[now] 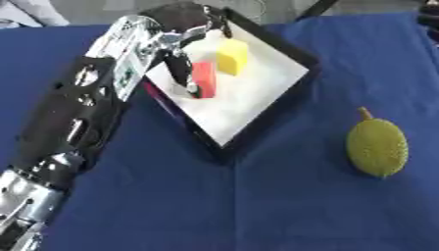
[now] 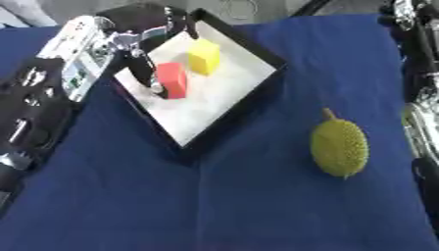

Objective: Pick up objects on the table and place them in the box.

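The blue tablecloth (image 1: pixel 257 211) fills nearly the whole view and carries everything else. Next in size is the robot's left arm (image 1: pixel 77 127), which comes in from about eight o'clock and slants up toward eleven o'clock, ending over the near-left corner of the box.

The box (image 1: pixel 296 78) is a shallow black-walled tray with a white floor, turned like a diamond around twelve o'clock of the table. Set there, it looks reachable for either arm, and its low walls let a hand come in from above.

At about three o'clock, well apart from the box, lies a yellow-green durian-like fruit (image 2: pixel 339 147) with a short stem pointing up-left. It lies on its side on the cloth, not yet collected, and probably suits the right arm (image 2: pixel 420 98), whose dark links show along the right edge of the right eye view; its hand is partly in view at the top right.

The left hand (image 1: pixel 182 51) hangs inside the box with its dark fingers (image 1: pixel 178 73) pointing down beside the red block (image 1: pixel 204 80), touching or nearly touching its left face. They have just let go of it. The block stands on the white floor, so the placing looks done or nearly so.

The yellow block (image 1: pixel 231 56) sits just beyond the red one, toward one o'clock, already in the box.
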Robot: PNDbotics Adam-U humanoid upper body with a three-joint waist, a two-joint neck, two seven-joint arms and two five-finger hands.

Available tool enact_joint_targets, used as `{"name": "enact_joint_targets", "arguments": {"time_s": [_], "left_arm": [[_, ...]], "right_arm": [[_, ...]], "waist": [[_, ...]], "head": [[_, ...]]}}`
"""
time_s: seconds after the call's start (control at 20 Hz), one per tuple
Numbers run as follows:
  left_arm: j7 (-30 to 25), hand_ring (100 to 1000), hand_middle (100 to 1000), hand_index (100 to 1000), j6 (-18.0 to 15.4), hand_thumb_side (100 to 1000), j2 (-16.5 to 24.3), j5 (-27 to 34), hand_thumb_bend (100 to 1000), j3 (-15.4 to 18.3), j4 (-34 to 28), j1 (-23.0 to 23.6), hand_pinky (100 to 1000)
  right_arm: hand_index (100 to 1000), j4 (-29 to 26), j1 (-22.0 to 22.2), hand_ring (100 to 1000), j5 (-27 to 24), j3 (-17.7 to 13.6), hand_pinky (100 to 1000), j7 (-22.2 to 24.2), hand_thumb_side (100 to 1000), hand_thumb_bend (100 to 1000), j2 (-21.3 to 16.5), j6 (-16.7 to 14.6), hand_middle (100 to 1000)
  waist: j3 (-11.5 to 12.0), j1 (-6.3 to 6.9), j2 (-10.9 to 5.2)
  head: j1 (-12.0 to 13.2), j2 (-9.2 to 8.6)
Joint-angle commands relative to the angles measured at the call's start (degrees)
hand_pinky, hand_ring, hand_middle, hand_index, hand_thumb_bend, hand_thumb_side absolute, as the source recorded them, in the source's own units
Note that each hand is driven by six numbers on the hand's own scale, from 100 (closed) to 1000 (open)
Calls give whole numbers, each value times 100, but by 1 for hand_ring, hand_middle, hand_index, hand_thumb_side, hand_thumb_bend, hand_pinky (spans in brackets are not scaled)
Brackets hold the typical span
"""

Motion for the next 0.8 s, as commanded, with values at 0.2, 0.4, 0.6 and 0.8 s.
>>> {"name": "enact_joint_targets", "arguments": {"time_s": [0.2,0.4,0.6,0.8], "left_arm": [[774,836,876,918,459,286,382,320,690,353,-758,-42,827],[1459,803,848,916,1209,266,972,1675,461,620,-1930,289,797],[2017,812,860,927,1872,349,1744,3164,338,722,-3280,847,796],[2693,808,854,931,2395,481,2337,4493,277,924,-4419,1638,784]], "right_arm": [[854,-178,10,854,-28,-67,989,-43,742,100,-163,-45,752],[854,-246,152,855,22,-120,988,-76,731,100,-342,-101,753],[854,-348,322,856,138,-157,986,-24,718,100,-536,-161,754],[854,-442,462,857,187,-196,984,24,710,100,-671,-209,755]], "waist": [[59,34,-143],[151,25,-199],[260,-20,-275],[335,-94,-320]], "head": [[-125,28],[-240,109],[-349,202],[-415,256]]}}
